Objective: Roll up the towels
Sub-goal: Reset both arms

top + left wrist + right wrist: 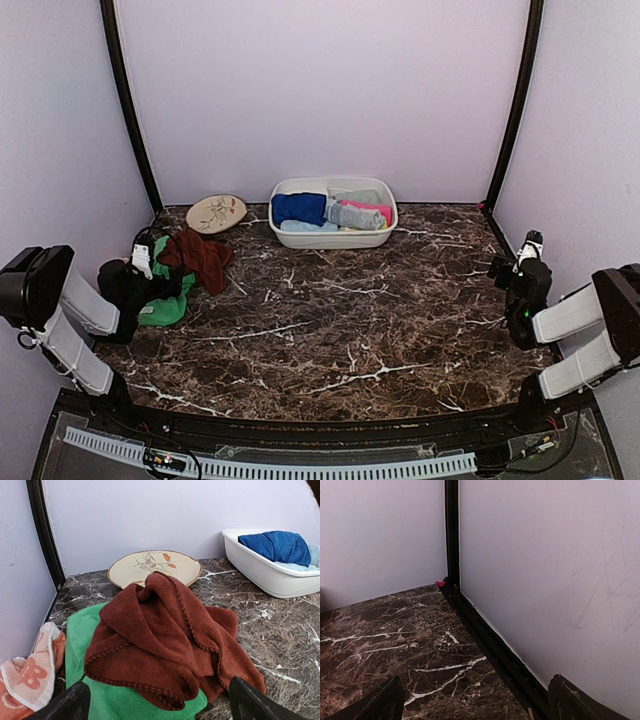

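Dark marble tabletop (340, 340) with white veining, enclosed by pale lilac walls (320, 90).

Top external view: a white tub (335, 241) at upper centre holds rolled towels, a royal blue towel (298, 207) among them. A cream plate (216, 213) lies just left of the tub. At frame left, a rust-brown towel (200, 258) lies crumpled on a green towel (168, 308); both are unrolled. The left gripper (143, 262) sits just beside this heap; contact cannot be confirmed. The right gripper (527, 252) is at far right, well apart from every towel.

Left wrist view: the fingers (62, 705) stand at the bottom corners, spread wide, holding nothing. The rust-brown towel lies directly ahead between them. A peach patterned towel (25, 677) lies at lower left. The heap is bunched, so no long axis is readable.

Right wrist view: fingers spread wide, nothing between them. Only tabletop and a black frame post (451, 530) lie ahead.

Judgement: the left arm is nearer. The rust-brown towel likely needs spreading flat before rolling.
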### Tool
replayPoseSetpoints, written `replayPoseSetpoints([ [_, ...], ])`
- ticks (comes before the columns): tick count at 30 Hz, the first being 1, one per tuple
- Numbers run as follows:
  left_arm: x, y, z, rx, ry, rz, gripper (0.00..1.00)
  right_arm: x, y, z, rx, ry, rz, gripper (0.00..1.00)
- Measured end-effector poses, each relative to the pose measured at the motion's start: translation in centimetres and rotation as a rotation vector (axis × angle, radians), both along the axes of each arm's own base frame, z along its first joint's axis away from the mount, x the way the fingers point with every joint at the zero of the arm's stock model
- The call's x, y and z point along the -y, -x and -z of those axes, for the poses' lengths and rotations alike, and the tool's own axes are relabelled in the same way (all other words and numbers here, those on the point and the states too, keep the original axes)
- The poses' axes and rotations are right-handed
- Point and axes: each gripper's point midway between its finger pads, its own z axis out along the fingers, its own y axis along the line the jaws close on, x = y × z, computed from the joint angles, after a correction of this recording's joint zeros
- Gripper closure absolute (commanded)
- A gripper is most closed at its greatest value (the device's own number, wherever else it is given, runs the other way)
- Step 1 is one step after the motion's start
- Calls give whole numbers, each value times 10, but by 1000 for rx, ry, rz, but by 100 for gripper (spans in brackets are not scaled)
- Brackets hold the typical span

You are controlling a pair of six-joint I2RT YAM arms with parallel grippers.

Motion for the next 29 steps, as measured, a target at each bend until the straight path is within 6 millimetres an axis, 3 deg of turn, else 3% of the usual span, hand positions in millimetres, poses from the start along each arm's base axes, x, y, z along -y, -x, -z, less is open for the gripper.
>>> replayPoseSetpoints([
  [6,-3,-2,-9,36,-5,-19,1,-1,-9,29,-40,1,-77,0],
  [13,-5,-3,-10,40,-8,-28,1,-5,-22,16,10,-17,-150,0],
  [29,-6,-3,-11,47,-9,-35,1,-15,-25,13,22,-19,-210,0],
])
